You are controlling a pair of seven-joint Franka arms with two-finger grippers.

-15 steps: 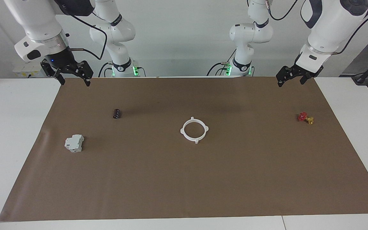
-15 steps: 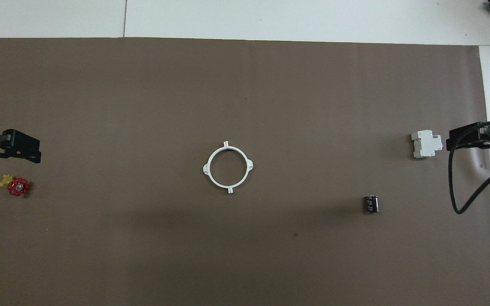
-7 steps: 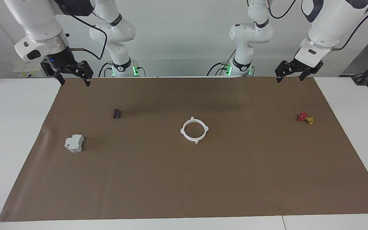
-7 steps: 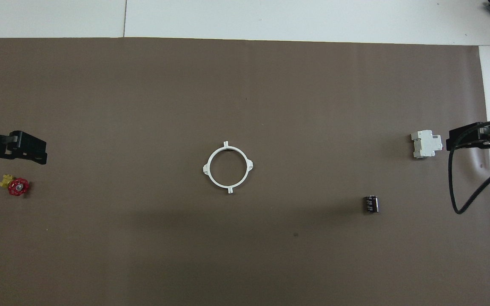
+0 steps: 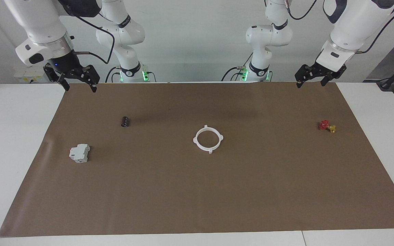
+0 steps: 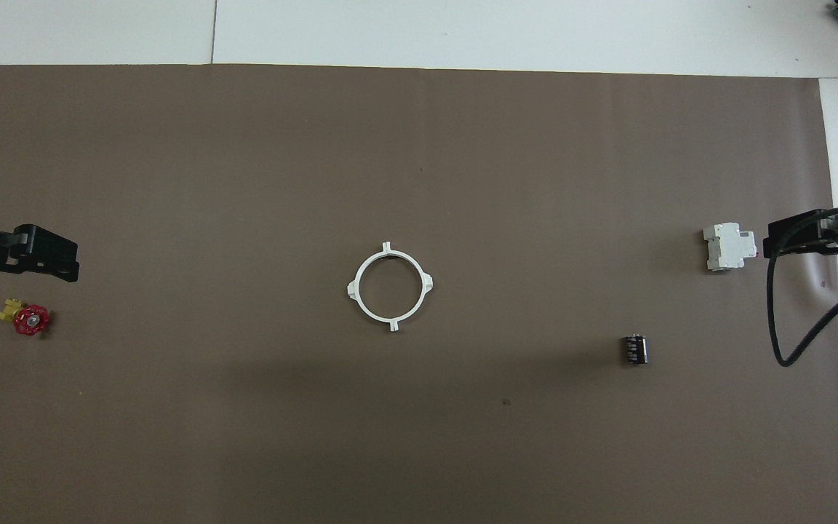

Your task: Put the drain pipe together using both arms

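The left gripper (image 5: 310, 80) hangs raised over the middle of the mat (image 5: 197, 191) edge at the left arm's end of the table, fingers spread and holding nothing. The ring (image 5: 208, 139) lies flat at mid-mat, its two white arcs already closed into one circle with four tabs, well apart from both grippers and about midway between them, so neither arm is clearly the nearer. Being round, it has no long axis; from each gripper it lies inward toward the table's middle, about as far from the robots, and down. The right gripper (image 5: 77, 79) hangs raised over the middle of the mat edge at the right arm's end, fingers likewise spread and empty. A red and yellow valve (image 5: 327, 126) sits toward the left arm's end; a black cylinder (image 5: 125, 121) and a grey-white block (image 5: 79, 153) sit toward the right arm's end. Judging by the closed ring and both arms held back, the joining looks done.
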